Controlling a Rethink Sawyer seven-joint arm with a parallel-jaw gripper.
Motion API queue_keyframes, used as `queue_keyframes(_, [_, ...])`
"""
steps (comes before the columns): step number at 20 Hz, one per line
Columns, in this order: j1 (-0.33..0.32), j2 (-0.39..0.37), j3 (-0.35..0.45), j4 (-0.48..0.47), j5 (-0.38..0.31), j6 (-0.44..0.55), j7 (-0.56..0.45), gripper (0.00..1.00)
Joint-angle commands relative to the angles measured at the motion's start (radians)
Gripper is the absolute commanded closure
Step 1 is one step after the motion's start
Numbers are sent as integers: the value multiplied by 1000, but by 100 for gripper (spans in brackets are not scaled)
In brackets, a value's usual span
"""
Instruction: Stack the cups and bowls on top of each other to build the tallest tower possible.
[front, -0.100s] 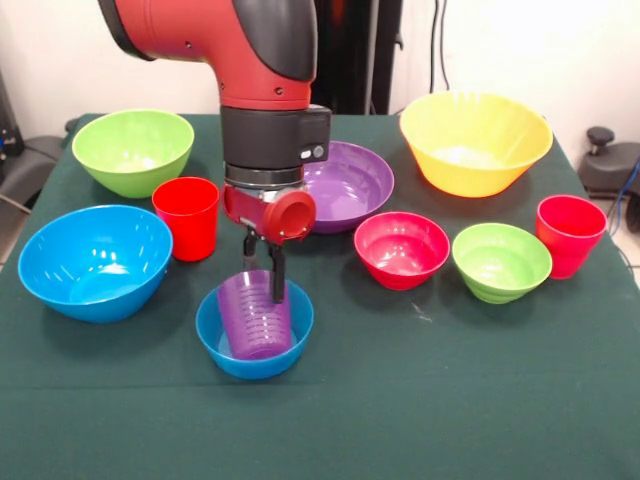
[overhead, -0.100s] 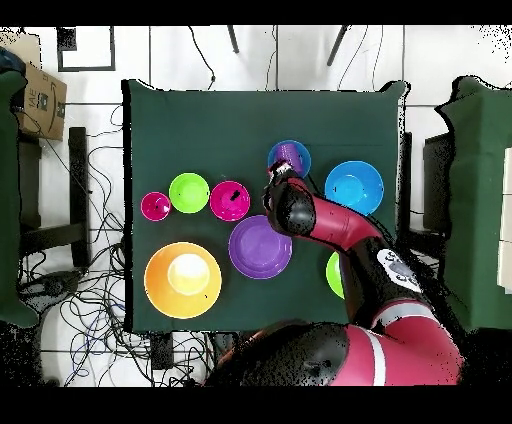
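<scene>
The claw (front, -0.100s: 264, 262) grasps the rim of the purple cup (front, -0.100s: 258, 315), which stands upright inside the small blue bowl (front, -0.100s: 254, 335) on the green bench (front, -0.100s: 420, 400). Seen from the front, relative to that small blue bowl: the large blue bowl (front, -0.100s: 95, 260) sits just to its left, a red cup (front, -0.100s: 186, 217) up and left, the purple bowl (front, -0.100s: 345, 184) behind it, and the red-pink bowl (front, -0.100s: 401, 249), small green bowl (front, -0.100s: 501, 261) and second red cup (front, -0.100s: 569, 234) off to its right. The yellow bowl (front, -0.100s: 474, 141) and large green bowl (front, -0.100s: 133, 150) stand farthest back.
</scene>
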Motion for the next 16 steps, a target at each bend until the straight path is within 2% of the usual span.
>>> queue_keyframes(1, [23,22,45,-56,-52,-99,67,100])
queue_keyframes(8, [40,33,41,-41,-22,-172,100,100])
queue_keyframes(16, [29,45,62,-44,-15,-150,87,100])
